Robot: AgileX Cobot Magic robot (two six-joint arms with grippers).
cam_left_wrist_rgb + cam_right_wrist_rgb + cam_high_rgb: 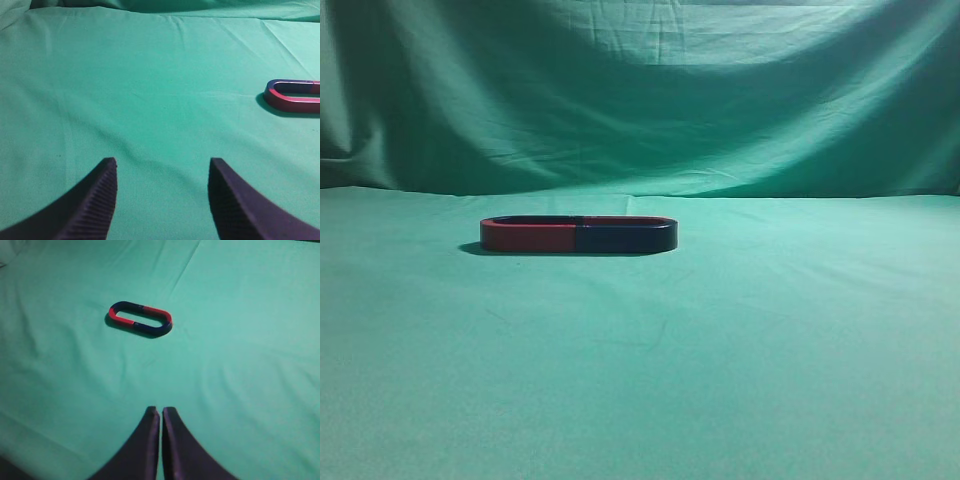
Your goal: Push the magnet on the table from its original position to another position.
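Two U-shaped magnets lie end to end as one oval ring on the green table [720,360]. The magnet [625,238] with the dark navy side wall and thin red top edge is the right half. It also shows in the right wrist view [154,330], far ahead and a little left of my right gripper [161,411], which is shut and empty above bare cloth. My left gripper [162,162] is open and empty over the cloth; the navy magnet is out of that view. Neither gripper shows in the exterior view.
The red-walled magnet [530,237] forms the ring's left half, touching the navy one. Its curved end shows at the right edge of the left wrist view [292,103]. A draped green backdrop [640,90] rises behind the table.
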